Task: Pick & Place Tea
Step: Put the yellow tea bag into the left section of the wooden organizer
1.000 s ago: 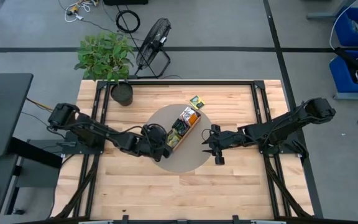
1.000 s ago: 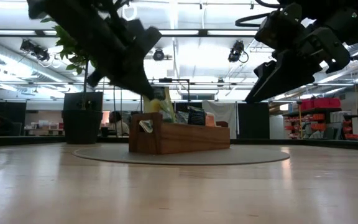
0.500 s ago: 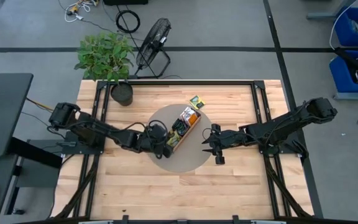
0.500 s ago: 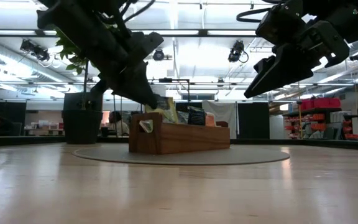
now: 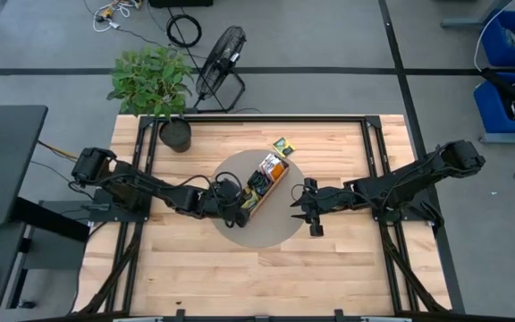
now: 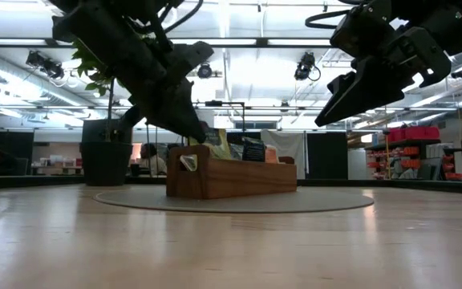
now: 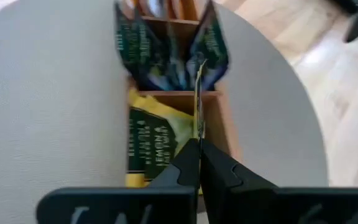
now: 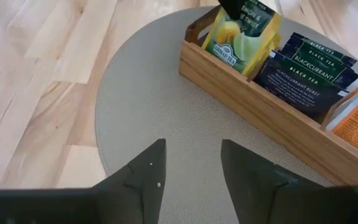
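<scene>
One wooden tray [image 5: 264,183] on one round grey mat [image 5: 280,224] was counted. Three kinds of tea packets [image 8: 303,65] were seen in it, yellow-green, navy and orange; their number could not be told. One packet [image 5: 282,145] lay outside the tray. Two arms were present.

Round grey mat [image 5: 262,224] under wooden tray [image 6: 239,178]; potted plant [image 5: 155,85]; floor fan [image 5: 220,55].

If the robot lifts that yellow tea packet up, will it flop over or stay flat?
Probably it bends a little. The yellow tea packet is very thin, seen edge-on in the left tool, so it likely flexes. It looks light, since such a narrow pinch holds it. Its neighbours lean in the wooden tray without crumpling, so it may stay fairly flat.
</scene>
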